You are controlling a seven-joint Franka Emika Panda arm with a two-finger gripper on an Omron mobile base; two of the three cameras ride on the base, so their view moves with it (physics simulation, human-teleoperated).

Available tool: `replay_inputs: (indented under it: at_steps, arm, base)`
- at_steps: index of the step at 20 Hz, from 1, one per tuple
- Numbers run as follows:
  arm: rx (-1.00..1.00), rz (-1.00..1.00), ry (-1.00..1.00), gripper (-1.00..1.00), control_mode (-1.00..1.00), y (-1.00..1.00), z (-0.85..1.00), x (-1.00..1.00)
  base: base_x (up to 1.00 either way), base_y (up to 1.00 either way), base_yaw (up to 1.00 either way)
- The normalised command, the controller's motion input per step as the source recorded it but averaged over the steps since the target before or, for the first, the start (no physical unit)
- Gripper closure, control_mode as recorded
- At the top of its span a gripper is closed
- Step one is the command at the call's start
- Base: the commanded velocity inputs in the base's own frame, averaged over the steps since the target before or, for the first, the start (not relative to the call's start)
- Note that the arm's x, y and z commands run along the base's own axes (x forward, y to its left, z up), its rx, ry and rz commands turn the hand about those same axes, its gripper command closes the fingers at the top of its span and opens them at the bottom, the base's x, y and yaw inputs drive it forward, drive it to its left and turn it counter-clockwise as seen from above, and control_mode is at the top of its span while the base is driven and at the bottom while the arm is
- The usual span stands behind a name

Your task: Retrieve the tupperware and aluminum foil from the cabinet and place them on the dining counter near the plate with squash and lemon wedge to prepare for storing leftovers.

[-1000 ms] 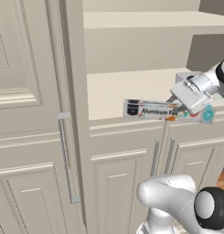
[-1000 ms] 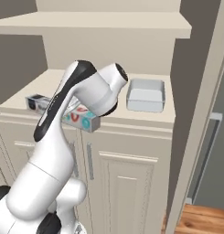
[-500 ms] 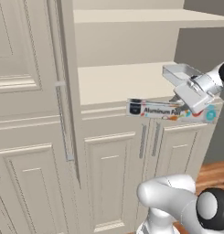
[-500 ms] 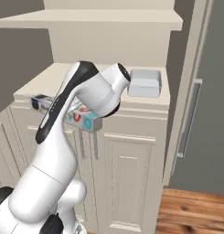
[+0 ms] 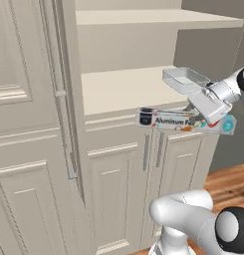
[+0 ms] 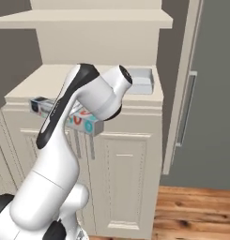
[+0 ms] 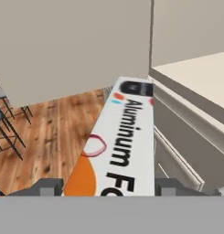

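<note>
My gripper (image 5: 208, 107) is shut on the aluminum foil (image 5: 183, 121), a long whitish box held level in the air just in front of the cabinet's lower shelf edge. In the hand view the foil (image 7: 122, 146) runs away from the gripper (image 7: 106, 186), with one dark fingertip (image 7: 47, 187) on each long side. My arm covers the middle of the foil (image 6: 41, 106) in the right base view. The tupperware (image 5: 185, 79) (image 6: 141, 80) sits on the right end of the open cabinet's lower shelf (image 5: 123, 89), behind the hand. The dining counter and plate are out of view.
An open cabinet door (image 5: 29, 124) stands at the left, another (image 6: 182, 84) at the right. Closed lower doors with bar handles (image 5: 153, 149) are below the shelf. Wooden floor (image 7: 40, 132) and dark stools (image 7: 3, 123) lie off to one side.
The whole picture has shifted, so the base has moved beside the cabinet. The foil box stays in my grip in front of the shelf; the tupperware has not moved.
</note>
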Motion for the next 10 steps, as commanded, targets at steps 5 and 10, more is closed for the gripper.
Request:
replay_inputs:
  at_steps: [5,10]
  arm:
    - [0.0,0.0,0.0,1.0,1.0,0.0,0.0,0.0]
    - [0.0,0.0,0.0,1.0,1.0,0.0,0.0,0.0]
  base:
    - [-0.02,0.35,-0.39]
    - [-0.57,0.7,-0.48]
